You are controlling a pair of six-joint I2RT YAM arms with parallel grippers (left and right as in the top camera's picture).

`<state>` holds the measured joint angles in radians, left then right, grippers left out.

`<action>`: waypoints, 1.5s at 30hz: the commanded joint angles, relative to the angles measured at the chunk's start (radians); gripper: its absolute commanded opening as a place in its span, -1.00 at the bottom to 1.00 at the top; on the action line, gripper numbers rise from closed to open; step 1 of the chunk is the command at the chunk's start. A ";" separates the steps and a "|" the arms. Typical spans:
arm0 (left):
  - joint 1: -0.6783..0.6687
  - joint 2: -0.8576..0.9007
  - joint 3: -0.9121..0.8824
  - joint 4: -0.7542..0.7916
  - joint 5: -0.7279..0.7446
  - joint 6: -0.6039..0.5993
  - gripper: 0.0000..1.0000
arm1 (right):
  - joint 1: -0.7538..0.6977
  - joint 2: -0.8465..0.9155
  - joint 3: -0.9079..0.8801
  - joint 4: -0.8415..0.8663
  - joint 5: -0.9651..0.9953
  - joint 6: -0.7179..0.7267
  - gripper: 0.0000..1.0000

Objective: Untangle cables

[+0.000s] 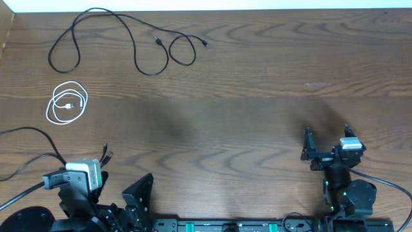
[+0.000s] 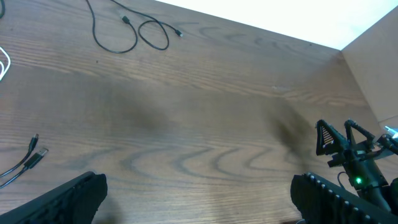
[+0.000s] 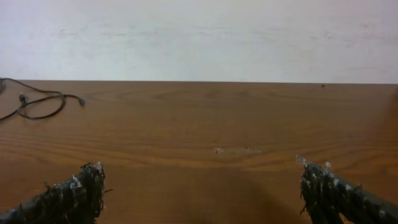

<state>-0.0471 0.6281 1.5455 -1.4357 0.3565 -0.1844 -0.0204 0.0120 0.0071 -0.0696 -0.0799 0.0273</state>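
Seen from overhead, the thin black cable (image 1: 152, 73) lies sprawled on the wooden table (image 1: 244, 84) at about 11 o'clock. It runs in a wide loop at its left, a deep U in the middle and a small closed loop at its right, with both small end plugs lying by that small loop. The thin white cable (image 1: 51, 108) sits at roughly 9 o'clock, wound in a neat round coil with its plug tucked inside the ring. It lies at 6 o'clock of the black cable's left loop, near it but not touching — the two are separate, with bare wood between them.

The left gripper (image 2: 199, 183) is raised high at 7 o'clock, by the table's near edge. Its jaws are spread wide with nothing between them (its own camera shows only wood grain in the gap). The right gripper (image 1: 327, 132) stands at 4 o'clock, its jaws likewise parted as far as they go and grasping nothing, well apart from both cables.

From the left wrist, the black cable's small loop shows at 11 o'clock, and the right gripper at 3 o'clock. From the right wrist, that loop lies far off at 9 o'clock — the rest of the cable is out of frame.
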 commanded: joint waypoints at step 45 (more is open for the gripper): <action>-0.003 0.000 0.001 0.000 -0.009 0.008 0.99 | 0.035 -0.007 -0.001 -0.005 0.027 -0.051 0.99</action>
<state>-0.0471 0.6281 1.5455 -1.4353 0.3565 -0.1844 0.0051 0.0120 0.0071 -0.0700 -0.0525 -0.0116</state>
